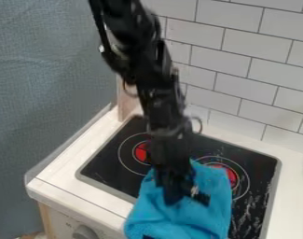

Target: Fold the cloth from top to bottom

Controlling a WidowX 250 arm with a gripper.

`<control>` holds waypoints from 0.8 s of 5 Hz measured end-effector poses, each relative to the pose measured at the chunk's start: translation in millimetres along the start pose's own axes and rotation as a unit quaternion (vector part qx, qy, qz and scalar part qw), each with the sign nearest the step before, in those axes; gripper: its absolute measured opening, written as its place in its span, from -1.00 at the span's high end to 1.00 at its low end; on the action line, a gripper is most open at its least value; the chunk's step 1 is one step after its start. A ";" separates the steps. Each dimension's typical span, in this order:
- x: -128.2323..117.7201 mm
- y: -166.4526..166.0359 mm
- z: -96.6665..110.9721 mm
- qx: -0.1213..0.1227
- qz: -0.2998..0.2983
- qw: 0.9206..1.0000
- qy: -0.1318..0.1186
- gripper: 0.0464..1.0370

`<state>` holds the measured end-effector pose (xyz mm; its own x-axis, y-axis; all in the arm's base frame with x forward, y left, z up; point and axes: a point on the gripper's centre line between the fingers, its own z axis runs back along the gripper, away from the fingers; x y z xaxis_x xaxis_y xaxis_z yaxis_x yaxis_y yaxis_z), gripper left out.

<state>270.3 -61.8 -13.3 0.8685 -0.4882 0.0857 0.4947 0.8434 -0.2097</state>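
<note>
Nearest, a round knob is set in the front panel, with the blue cloth draped beyond it, partly over the black stovetop. Over the cloth, the black gripper is held low; its opening and any grip are too blurred to be judged. Red burner discs are ringed in white; farther back, white tiles are seen.
</note>
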 end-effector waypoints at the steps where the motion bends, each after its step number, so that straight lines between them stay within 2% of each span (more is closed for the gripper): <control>1: -0.9 -0.3 -3.8 0.002 -0.008 1.000 0.006 0.99; 2: -0.6 -0.5 -2.9 0.007 -0.004 1.000 0.007 0.94; 3: 0.3 -1.4 1.5 0.024 0.008 1.000 0.009 0.62; 4: 3.5 -5.5 18.4 0.039 0.011 0.999 0.001 0.13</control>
<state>271.2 -64.0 6.0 0.8789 -0.4704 0.0797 0.4770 0.8685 -0.1347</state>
